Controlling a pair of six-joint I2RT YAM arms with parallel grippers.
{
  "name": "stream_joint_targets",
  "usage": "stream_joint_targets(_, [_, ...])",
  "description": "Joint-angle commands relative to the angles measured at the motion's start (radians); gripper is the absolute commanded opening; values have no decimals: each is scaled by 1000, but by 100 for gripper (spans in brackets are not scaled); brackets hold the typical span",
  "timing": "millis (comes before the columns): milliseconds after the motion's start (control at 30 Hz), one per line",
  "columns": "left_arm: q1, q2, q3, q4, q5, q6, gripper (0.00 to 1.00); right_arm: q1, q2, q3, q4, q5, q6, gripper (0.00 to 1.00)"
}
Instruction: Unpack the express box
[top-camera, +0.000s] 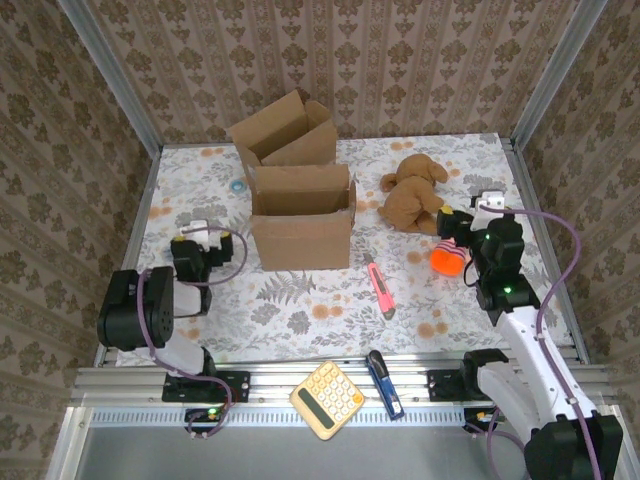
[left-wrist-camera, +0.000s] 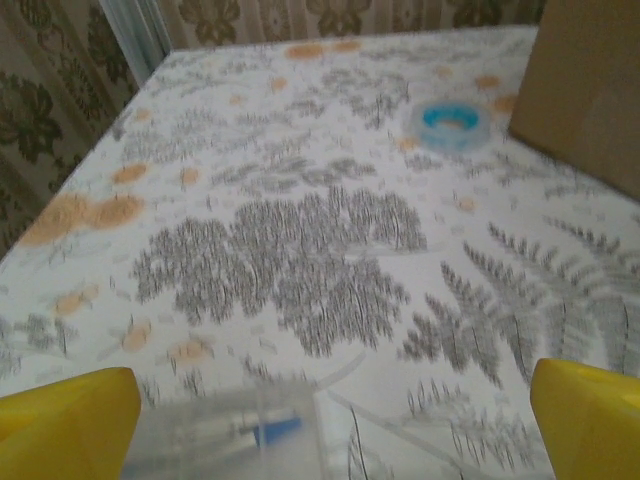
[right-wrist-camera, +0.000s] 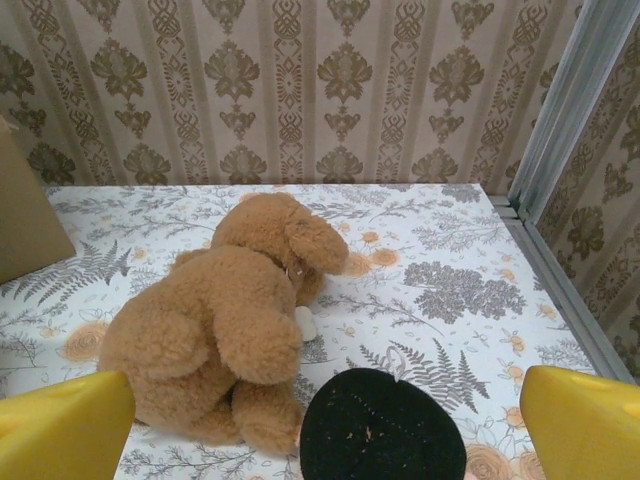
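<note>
Now left tool (left-wrist-camera: 325, 425) and right tool (right-wrist-camera: 325, 425) gape; plush dog (right-wrist-camera: 225, 330) near box (top-camera: 300, 235)

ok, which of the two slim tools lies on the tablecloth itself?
The pink one, just right of the cardboard box; the blue one sits on the front rail beside the calculator.

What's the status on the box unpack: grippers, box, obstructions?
Left gripper open, empty, by a clear plastic case. Right gripper open, empty, facing plush toy. Box open, mid-table. Pink cutter lies in front of it.
</note>
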Motion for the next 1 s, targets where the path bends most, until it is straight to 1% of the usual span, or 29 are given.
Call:
stream_joint_targets(0, [14, -15, 59, -51, 121, -9, 100, -3, -32, -36, 60, 10, -38, 100])
stream_joint_targets(67, [15, -15, 57, -46, 121, -7, 100, -3, -19, -67, 58, 21, -19, 100])
stream_joint_targets(167, [14, -13, 57, -45, 119, -7, 100, -3, 4, -184, 169, 46, 38, 100])
stream_joint_targets(267, [12, -13, 57, -47, 117, -6, 100, -3, 30, -336, 373, 73, 55, 100])
stream_joint_targets(333, [11, -14, 61, -54, 118, -2, 100, -3, 98, -429, 555, 93, 11, 100])
stream_joint_targets(367, [8, -15, 63, -55, 118, -1, 100, -3, 144, -447, 622, 100, -3, 100])
stream_joint_targets(400, [8, -14, 63, -56, 116, 0, 100, -3, 182, -446, 667, 98, -10, 100])
stream_joint_targets(467, [7, -14, 64, -60, 116, 0, 100, -3, 271, -417, 714, 42, -19, 100])
stream_joint_targets(500, [8, -14, 65, -61, 114, 2, 100, -3, 330, -400, 758, 35, -18, 100])
stream_joint_targets(600, [6, -15, 66, -62, 115, 2, 100, -3, 481, -380, 934, 31, 49, 100])
stream_joint_targets(667, [5, -14, 66, -64, 114, 2, 100, 3, 571, -372, 1032, -23, 39, 100])
stream_joint_targets(700, [7, -14, 67, -64, 114, 3, 100, 6, 602, -375, 1080, -19, 38, 100])
stream_joint_targets(767, [5, -15, 68, -66, 114, 3, 100, -5, 715, -409, 1231, 7, 67, 100])
stream_joint_targets(800, [5, -15, 68, -68, 113, 4, 100, -11, 766, -409, 1261, 31, 84, 100])
stream_joint_targets(833, [4, -15, 69, -68, 113, 5, 100, -14, 778, -379, 1222, 29, 83, 100])
stream_joint_targets(867, [2, -14, 72, -72, 113, 7, 100, -17, 762, -345, 1132, -2, 76, 100])
stream_joint_targets(900, [-1, -15, 74, -77, 113, 11, 100, -18, 737, -275, 952, -45, 64, 100])
stream_joint_targets(933, [-2, -14, 77, -83, 113, 14, 100, -17, 747, -166, 767, -94, 39, 100])
stream_joint_targets(967, [-4, -15, 80, -90, 113, 17, 100, -38, 754, -132, 739, -116, 58, 100])
